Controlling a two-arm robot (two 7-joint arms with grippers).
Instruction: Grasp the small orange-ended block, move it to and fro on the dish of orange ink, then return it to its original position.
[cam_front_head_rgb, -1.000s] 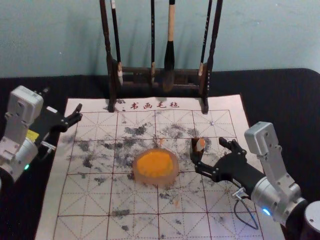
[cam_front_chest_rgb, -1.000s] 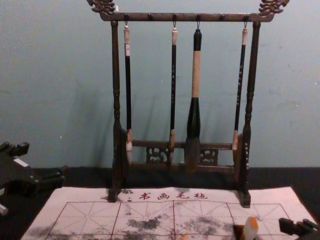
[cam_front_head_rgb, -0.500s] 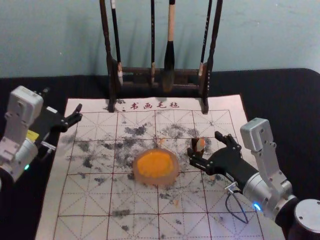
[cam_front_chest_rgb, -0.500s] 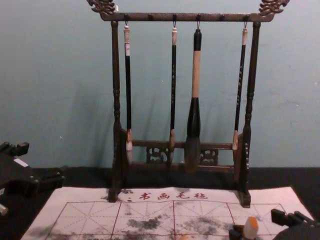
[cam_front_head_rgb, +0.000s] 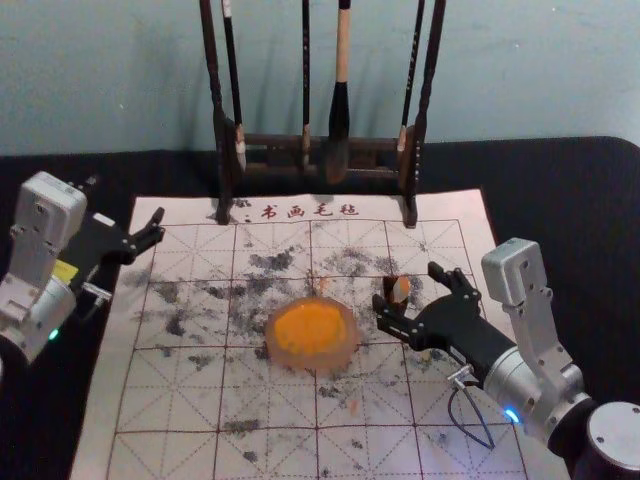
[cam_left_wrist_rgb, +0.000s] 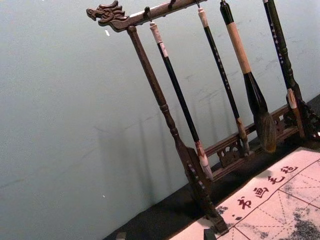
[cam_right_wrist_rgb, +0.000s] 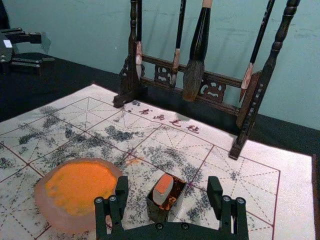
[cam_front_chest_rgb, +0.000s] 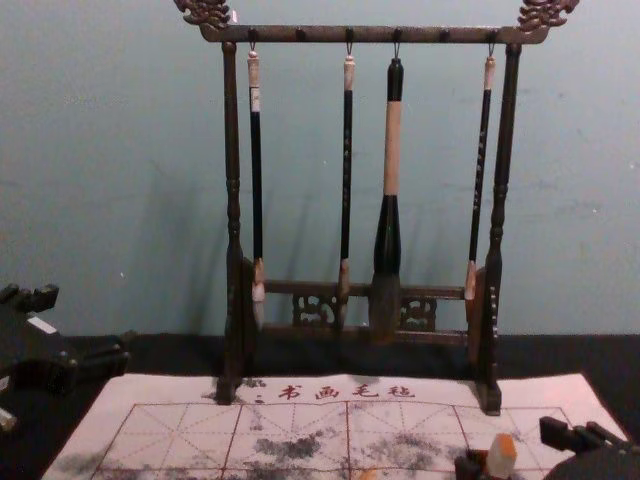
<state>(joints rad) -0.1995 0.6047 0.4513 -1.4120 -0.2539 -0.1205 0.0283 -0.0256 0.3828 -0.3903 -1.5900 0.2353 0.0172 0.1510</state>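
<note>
My right gripper (cam_front_head_rgb: 411, 299) is open around the orange-ended block (cam_front_head_rgb: 401, 290), without a visible grip on it. In the right wrist view, the block (cam_right_wrist_rgb: 163, 189) leans in a small dark open box (cam_right_wrist_rgb: 159, 213), between the spread fingers of the right gripper (cam_right_wrist_rgb: 168, 192). The round dish of orange ink (cam_front_head_rgb: 312, 333) lies on the mat, to the left of the box. My left gripper (cam_front_head_rgb: 152, 236) is parked open over the mat's far left edge.
Behind the mat (cam_front_head_rgb: 270, 455) stands a dark wooden rack (cam_front_head_rgb: 290, 147) with several hanging brushes, its feet on the mat's far edge. A wall rises behind it.
The right gripper has moved left and a little away from the robot, so its fingers now stand around the block. The left arm, dish and block have kept their places.
</note>
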